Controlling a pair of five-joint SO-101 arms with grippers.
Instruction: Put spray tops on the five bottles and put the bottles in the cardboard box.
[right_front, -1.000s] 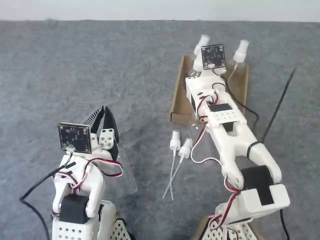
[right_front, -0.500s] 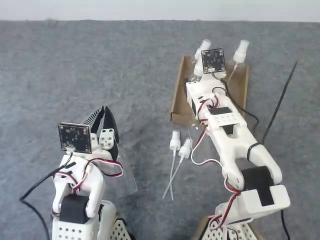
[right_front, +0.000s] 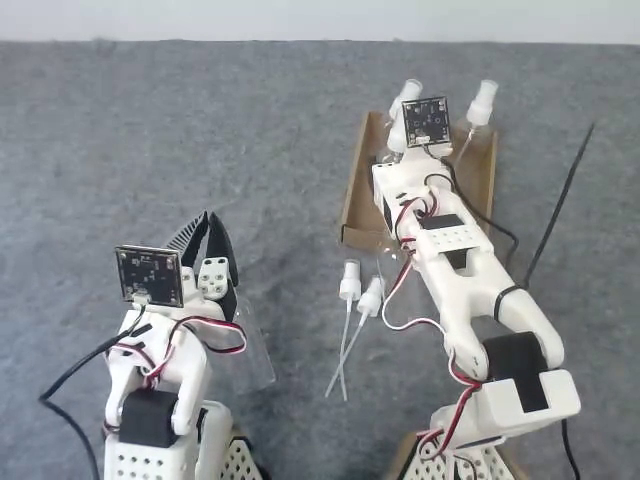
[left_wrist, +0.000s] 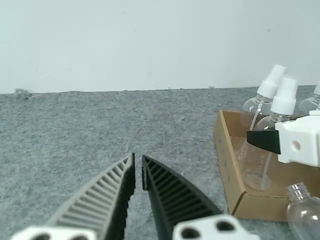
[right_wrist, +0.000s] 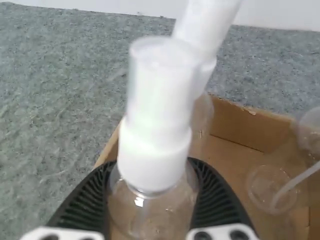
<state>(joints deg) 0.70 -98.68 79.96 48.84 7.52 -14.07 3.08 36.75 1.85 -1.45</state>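
My right gripper (right_wrist: 152, 187) is shut on a clear bottle (right_wrist: 150, 210) with a white spray top (right_wrist: 159, 125), held over the cardboard box (right_front: 352, 190). In the high view that capped bottle (right_front: 407, 98) sticks out past the right wrist. A second capped bottle (right_front: 482, 103) stands at the box's far right corner. Two loose spray tops (right_front: 350, 281) with long tubes lie on the grey mat in front of the box. An uncapped clear bottle (left_wrist: 301, 206) lies just outside the box's near wall. My left gripper (left_wrist: 138, 162) is shut on nothing, well left of the box.
A thin black strip (right_front: 560, 200) sticks out from the right arm. A clear bottle lies beside the left arm. Grey mat (right_front: 200, 130) stretches free on the left and far side, ending at a white wall (left_wrist: 150, 40).
My right gripper shifted slightly with its bottle over the box a second ago, then held still. The left arm has not moved.
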